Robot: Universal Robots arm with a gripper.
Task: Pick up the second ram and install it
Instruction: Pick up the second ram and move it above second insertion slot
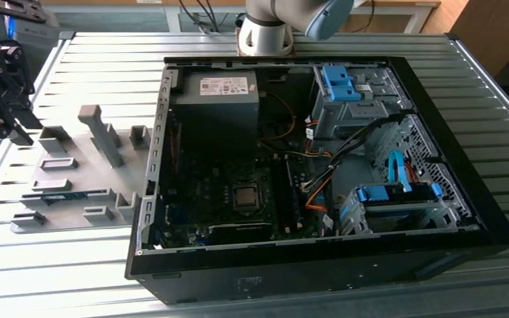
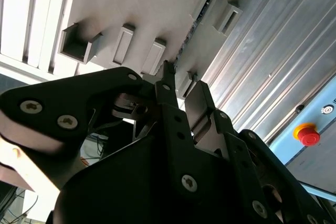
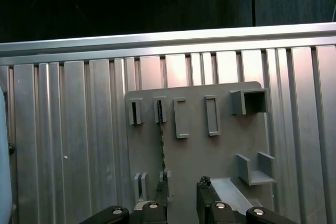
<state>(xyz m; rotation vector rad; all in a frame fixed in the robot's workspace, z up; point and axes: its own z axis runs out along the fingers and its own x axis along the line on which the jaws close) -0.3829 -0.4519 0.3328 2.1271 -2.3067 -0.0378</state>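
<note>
The work surface is a table (image 1: 51, 278) built of ribbed aluminium slats, which is seen again in the first wrist view (image 3: 63, 145). A black computer case (image 1: 325, 262) is laid on its side on the table with the side panel off, so that the motherboard (image 1: 228, 199) and the blue drive-bay clips (image 1: 339, 83) are exposed. The base of the arm (image 1: 268, 33) is mounted at the far edge of the table, beyond the case; wooden furniture and hanging cables are seen behind it. A grey holder plate (image 1: 82, 179) with raised blocks is placed on the table just beside the case, on the exterior view's left. The second ram (image 1: 64, 197) is seated on edge in the slotted blocks of this plate, and in the first wrist view it is seen edge-on (image 3: 162, 150). The end effector (image 1: 23, 129) is held above the table at the exterior view's left, near the plate. In both wrist views (image 3: 182, 195) (image 2: 182, 85) its fingers are spread apart and nothing is held between them. A red emergency-stop button (image 2: 308, 135) is seen past the table's edge in the second wrist view.
</note>
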